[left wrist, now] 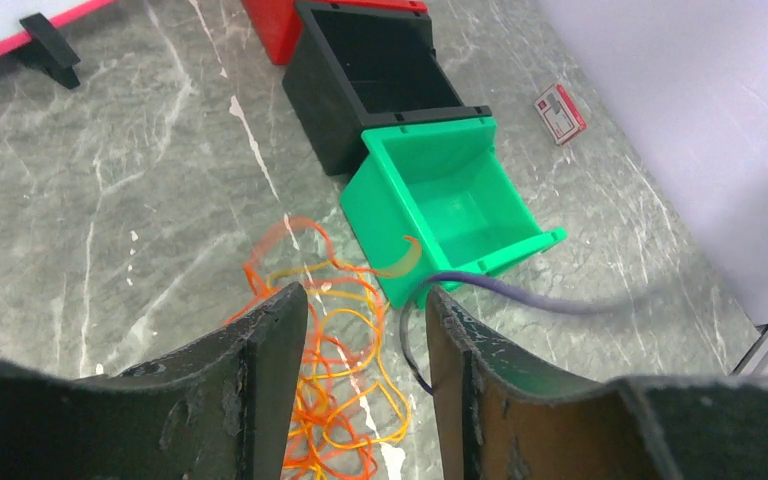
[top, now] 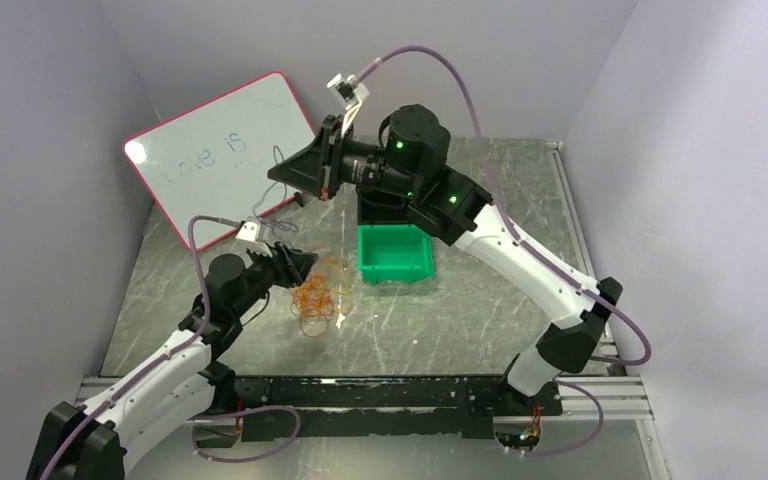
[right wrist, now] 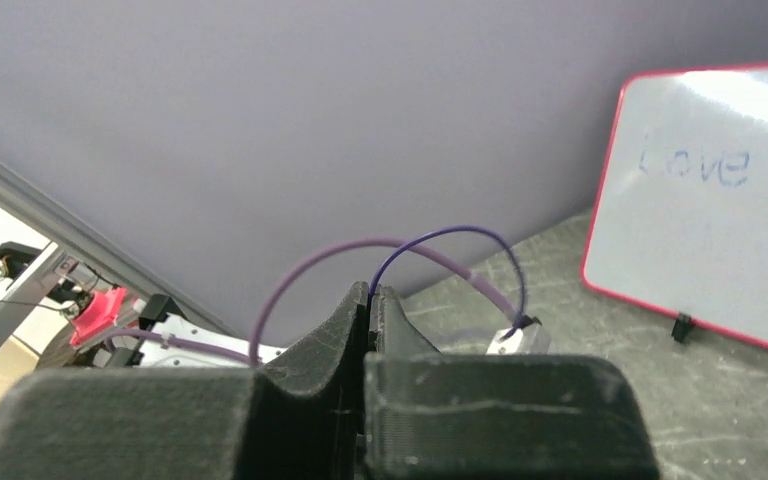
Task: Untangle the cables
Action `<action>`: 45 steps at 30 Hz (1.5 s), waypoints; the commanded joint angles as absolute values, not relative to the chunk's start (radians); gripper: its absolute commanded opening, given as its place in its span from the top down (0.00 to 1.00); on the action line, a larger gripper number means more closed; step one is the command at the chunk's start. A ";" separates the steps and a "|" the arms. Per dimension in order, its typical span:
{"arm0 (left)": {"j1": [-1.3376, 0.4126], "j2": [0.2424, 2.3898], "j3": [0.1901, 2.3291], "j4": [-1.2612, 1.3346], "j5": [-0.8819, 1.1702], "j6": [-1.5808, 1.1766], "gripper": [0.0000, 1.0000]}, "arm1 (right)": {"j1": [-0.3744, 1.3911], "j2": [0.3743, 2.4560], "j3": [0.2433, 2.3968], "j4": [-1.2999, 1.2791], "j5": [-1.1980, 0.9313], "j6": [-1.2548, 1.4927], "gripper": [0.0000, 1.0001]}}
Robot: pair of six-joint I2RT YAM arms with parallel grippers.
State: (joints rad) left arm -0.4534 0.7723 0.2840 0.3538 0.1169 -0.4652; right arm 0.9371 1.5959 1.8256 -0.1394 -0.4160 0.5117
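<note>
Our left gripper [left wrist: 365,300] stands with its jaws apart just over the cables [left wrist: 340,400], at about 11 o'clock from the clump in the top view. We see nothing pinched between them. The orange, yellow and reddish loops lie heaped and crossing one another on the table [left wrist: 110,200], so we judge that most of the untangling is not yet done. A thin purple cable [left wrist: 480,283] runs past this gripper's right finger; we cannot tell whether it touches. At 1 o'clock from the clump sits the green bin [left wrist: 380,250], with a black bin [left wrist: 325,100] behind it. Farther off, at 12 o'clock and raised, our right gripper [right wrist: 372,292] is clamped tight on what looks like that same purple cable. It appears to be the one strand drawn away from the heap.
</note>
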 commanded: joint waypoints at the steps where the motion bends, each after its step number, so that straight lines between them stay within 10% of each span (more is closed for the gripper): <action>1: -0.457 0.774 0.265 0.409 0.117 -0.475 0.49 | 0.929 1.557 1.889 -0.123 -0.413 0.487 1.00; 17: -0.457 0.747 0.216 0.362 0.060 -0.495 0.55 | 0.896 1.482 1.980 -0.261 -0.192 0.338 1.00; 27: -0.457 0.715 0.196 0.328 0.032 -0.514 0.41 | 0.881 1.396 1.976 -0.343 0.199 0.178 1.00; 45: -0.457 0.677 0.284 0.156 -0.016 -0.502 0.36 | 0.748 1.408 1.980 -0.469 0.254 0.146 1.00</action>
State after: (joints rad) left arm -0.4534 0.7013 0.2173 0.2249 0.0189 -0.5125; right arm 0.8120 1.3876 1.9690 -0.4110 0.2691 0.1493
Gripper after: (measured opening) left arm 0.624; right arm 0.018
